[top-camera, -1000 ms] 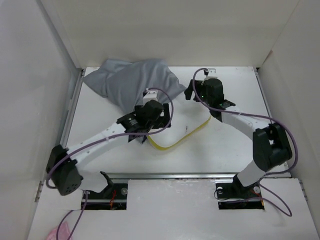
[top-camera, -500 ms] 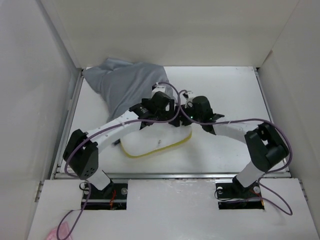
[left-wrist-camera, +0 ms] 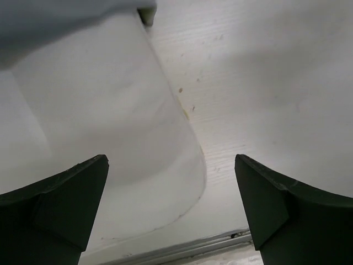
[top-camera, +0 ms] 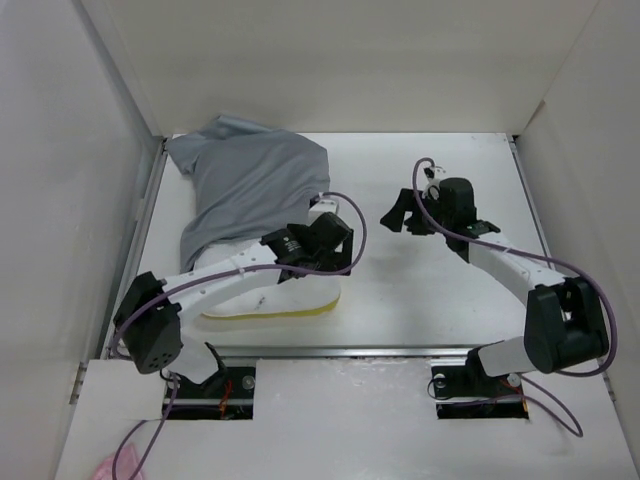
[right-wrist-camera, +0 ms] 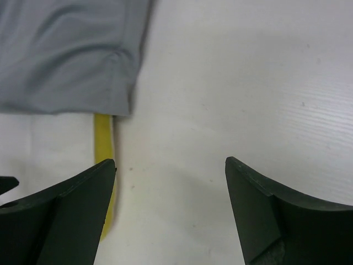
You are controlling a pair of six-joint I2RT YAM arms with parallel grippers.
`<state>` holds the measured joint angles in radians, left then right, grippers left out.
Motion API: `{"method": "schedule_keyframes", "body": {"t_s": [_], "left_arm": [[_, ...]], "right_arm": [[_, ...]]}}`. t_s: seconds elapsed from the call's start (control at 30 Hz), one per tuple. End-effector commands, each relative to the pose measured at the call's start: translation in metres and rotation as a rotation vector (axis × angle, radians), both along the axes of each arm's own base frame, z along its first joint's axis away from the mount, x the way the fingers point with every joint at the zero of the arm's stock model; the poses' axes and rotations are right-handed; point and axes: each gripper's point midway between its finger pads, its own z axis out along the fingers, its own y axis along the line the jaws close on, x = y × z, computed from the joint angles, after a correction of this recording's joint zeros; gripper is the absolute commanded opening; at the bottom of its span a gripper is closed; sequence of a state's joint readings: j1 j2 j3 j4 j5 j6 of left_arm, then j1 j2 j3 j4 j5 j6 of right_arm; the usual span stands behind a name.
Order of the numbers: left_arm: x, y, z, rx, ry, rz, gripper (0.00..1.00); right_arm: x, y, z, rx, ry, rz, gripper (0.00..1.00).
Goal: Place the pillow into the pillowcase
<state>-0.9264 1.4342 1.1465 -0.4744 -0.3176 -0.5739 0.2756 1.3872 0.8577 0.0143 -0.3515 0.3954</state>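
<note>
From above, the grey pillowcase point(top-camera: 250, 185) lies on the far left part of the bench point(top-camera: 440, 290), drawn over most of the pillow point(top-camera: 285, 300). Only the pillow's near end shows, cream with a yellow edge. The left arm crosses that end and hides part of it. The fingers of the left tool point(top-camera: 322, 243) are hard to make out under the dark wrist. The right tool point(top-camera: 398, 214) hovers over bare bench, well apart from the pillow.

The left wrist view shows the left tool point(left-wrist-camera: 171, 160) released, its fingers spread wide with nothing between them. A rounded cream corner of the pillow lies below, and a blurred strip of pillowcase is cut off at the top edge.

The right wrist view shows the right tool point(right-wrist-camera: 170, 164) likewise spread and empty. The pillowcase hem ends at upper left, and a short piece of yellow band runs out from under it, partly behind the left finger.
</note>
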Motion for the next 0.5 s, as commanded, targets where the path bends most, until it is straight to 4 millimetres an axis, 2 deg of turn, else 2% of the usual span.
{"method": "schedule_keyframes", "body": {"t_s": [0.0, 0.03, 0.07, 0.13, 0.17, 0.2, 0.23, 0.27, 0.3, 0.33, 0.37, 0.4, 0.43, 0.47], "left_arm": [[-0.018, 0.03, -0.043, 0.137, 0.113, 0.127, 1.0], [-0.022, 0.039, -0.061, 0.176, 0.15, 0.194, 1.0], [-0.023, 0.041, -0.064, 0.171, 0.152, 0.226, 1.0], [-0.023, 0.04, -0.088, 0.208, 0.192, 0.262, 1.0], [-0.02, 0.035, -0.092, 0.201, 0.197, 0.28, 1.0], [-0.015, 0.038, -0.098, 0.223, 0.2, 0.298, 1.0], [-0.011, 0.04, -0.115, 0.258, 0.221, 0.311, 0.99], [-0.008, 0.037, -0.118, 0.27, 0.223, 0.303, 0.52], [-0.003, 0.037, -0.122, 0.278, 0.23, 0.315, 0.19], [0.0, 0.043, -0.126, 0.317, 0.22, 0.336, 0.0], [-0.001, 0.051, -0.123, 0.351, 0.213, 0.356, 0.0], [0.002, 0.052, -0.119, 0.36, 0.197, 0.363, 0.0], [0.007, 0.057, -0.109, 0.36, 0.153, 0.387, 0.0], [0.007, 0.055, -0.092, 0.32, 0.118, 0.385, 0.0]], "right_arm": [[-0.003, -0.002, -0.01, -0.035, 0.046, 0.011, 0.86], [-0.003, 0.002, -0.006, -0.021, 0.032, 0.028, 0.85], [-0.001, 0.004, -0.003, -0.021, 0.007, 0.044, 0.85], [-0.004, 0.012, -0.004, -0.015, -0.017, 0.079, 0.85], [-0.003, 0.016, -0.001, -0.024, -0.048, 0.088, 0.85], [-0.003, 0.021, 0.001, -0.051, -0.083, 0.113, 0.85], [-0.009, 0.037, 0.002, -0.072, -0.115, 0.153, 0.85], [-0.006, 0.048, 0.006, -0.084, -0.158, 0.177, 0.85], [-0.007, 0.058, -0.001, -0.107, -0.155, 0.196, 0.85], [-0.007, 0.068, -0.001, -0.133, -0.176, 0.223, 0.85], [-0.007, 0.087, 0.005, -0.149, -0.204, 0.252, 0.85], [-0.003, 0.096, 0.006, -0.149, -0.226, 0.253, 0.85], [0.0, 0.102, -0.009, -0.179, -0.22, 0.28, 0.85], [0.004, 0.105, -0.012, -0.18, -0.218, 0.28, 0.85]]}}
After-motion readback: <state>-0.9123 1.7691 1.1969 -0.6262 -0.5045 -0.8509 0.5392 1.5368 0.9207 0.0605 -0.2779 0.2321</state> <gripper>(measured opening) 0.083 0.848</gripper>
